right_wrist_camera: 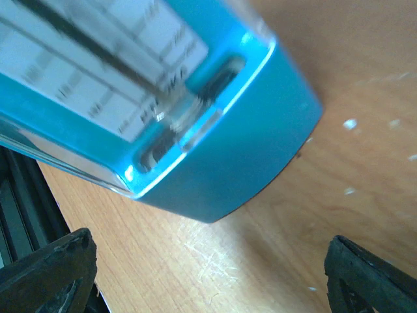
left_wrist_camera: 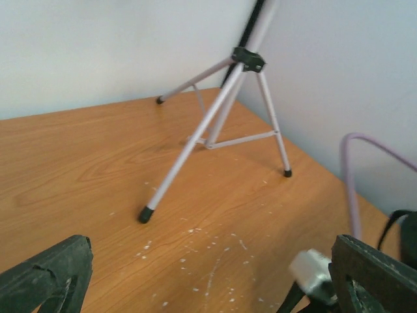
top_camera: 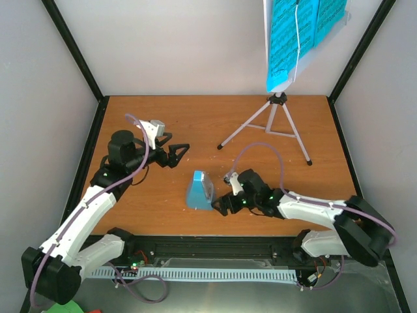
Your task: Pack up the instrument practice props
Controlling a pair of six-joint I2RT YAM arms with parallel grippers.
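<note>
Metronome is seen upright at the near middle of the counter, just left of the right tool, whose jaws are spread wide, empty; the left tool is likewise released. A light, rigid, smooth shell is judged, slippery where it tapers, so the low flat sides would be taken, the pendulum face spared. The music stand, with its blue pages, is cut off at the far top.

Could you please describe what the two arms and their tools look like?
The left arm and right arm have white link shells with black joints. A lilac cable loops along each. The left tool and right tool are black, each with two chunky fingers.
</note>
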